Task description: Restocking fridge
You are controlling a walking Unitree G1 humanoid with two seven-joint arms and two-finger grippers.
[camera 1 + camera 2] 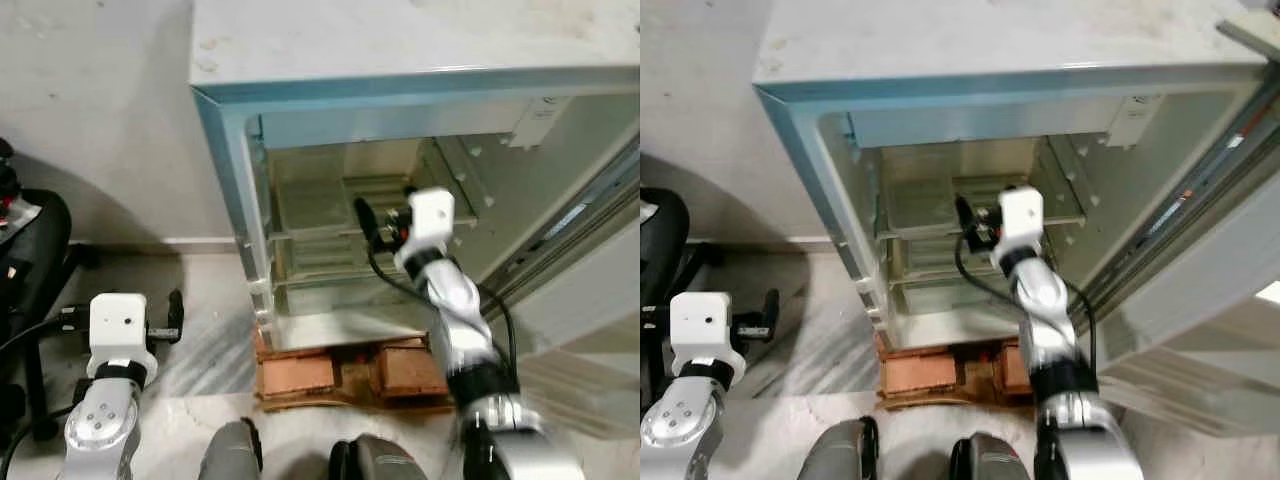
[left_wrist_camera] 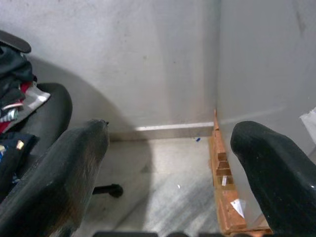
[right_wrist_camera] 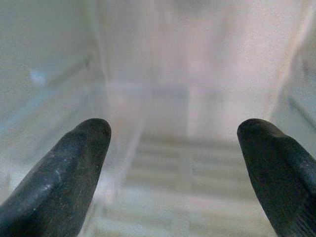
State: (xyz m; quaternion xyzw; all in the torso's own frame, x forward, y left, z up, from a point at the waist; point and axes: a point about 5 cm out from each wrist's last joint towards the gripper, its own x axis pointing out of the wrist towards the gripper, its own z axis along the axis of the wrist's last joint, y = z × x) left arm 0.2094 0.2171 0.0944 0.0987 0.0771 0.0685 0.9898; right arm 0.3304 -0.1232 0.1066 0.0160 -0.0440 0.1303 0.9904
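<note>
**Right end effector inside open fridge, nothing held**

The fridge (image 1: 300,120) stands straight ahead, small and pale blue, raised on a base of bricks (image 1: 340,372). Its door (image 1: 1230,250) is swung open to the right. The shelves (image 1: 330,215) inside look clear and bare as far as can be made out.

The right end effector (image 1: 362,222) reaches into the fridge cavity at the level of the upper shelf. Its fingers (image 3: 59,173) are spread wide apart with nothing between them; beyond them the pale ribbed shelf (image 3: 197,173) and back wall appear, blurred.

The left end effector (image 1: 176,312) sits low on the near left, outside the fridge, above the marble floor (image 1: 200,340). Its fingers (image 2: 54,177) are likewise spread apart, gripping nothing, pointed at the wall (image 2: 148,59) beside the fridge's left side and the brick base.

A black chair (image 1: 30,260) with clothes piled on it stands at far left.
</note>
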